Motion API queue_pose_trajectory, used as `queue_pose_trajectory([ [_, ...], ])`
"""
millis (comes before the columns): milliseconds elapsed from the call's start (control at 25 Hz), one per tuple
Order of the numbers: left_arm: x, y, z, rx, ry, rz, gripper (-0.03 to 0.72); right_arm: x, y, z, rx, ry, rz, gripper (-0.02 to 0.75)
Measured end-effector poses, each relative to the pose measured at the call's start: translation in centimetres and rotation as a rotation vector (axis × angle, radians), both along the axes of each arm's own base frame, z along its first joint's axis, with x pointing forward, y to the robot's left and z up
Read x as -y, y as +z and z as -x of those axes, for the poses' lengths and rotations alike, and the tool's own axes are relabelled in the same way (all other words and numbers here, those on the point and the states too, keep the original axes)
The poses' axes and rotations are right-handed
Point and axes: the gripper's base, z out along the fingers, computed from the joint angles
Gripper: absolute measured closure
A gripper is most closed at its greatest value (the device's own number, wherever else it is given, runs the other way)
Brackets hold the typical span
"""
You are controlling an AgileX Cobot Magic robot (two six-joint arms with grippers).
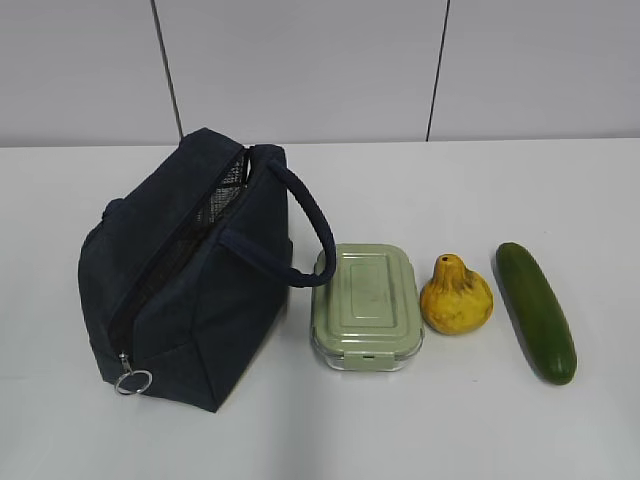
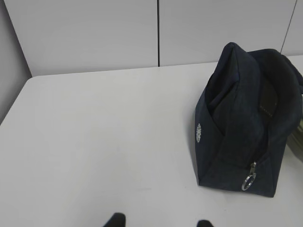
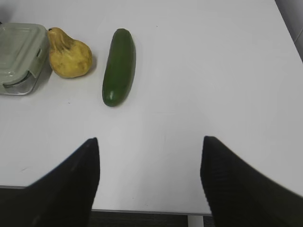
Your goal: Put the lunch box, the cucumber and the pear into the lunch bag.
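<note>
The navy lunch bag stands at the left with its zipper partly open and its ring pull at the front; it also shows in the left wrist view. To its right lie the green-lidded lunch box, the yellow pear and the dark green cucumber in a row. The right wrist view shows the lunch box, pear and cucumber ahead and to the left. My left gripper is open and empty, left of the bag. My right gripper is open and empty near the table's front edge.
The white table meets a grey panelled wall at the back. The table's front edge shows under my right gripper. The table's left edge is near my left gripper's side.
</note>
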Motion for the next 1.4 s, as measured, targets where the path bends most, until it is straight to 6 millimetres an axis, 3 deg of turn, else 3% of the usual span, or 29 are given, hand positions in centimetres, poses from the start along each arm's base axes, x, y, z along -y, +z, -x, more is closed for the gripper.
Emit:
queue_pose_trajectory([
  [1080,0.12,0.00,0.01,-0.001,-0.010,0.012,0.412,0.00,0.00,0.00,0.000,0.000,0.000,0.223],
  [1400,0.40,0.03,0.05,-0.004,-0.086,0.049,0.428,-0.16,0.08,0.00,0.007,0.011,-0.016,0.223],
])
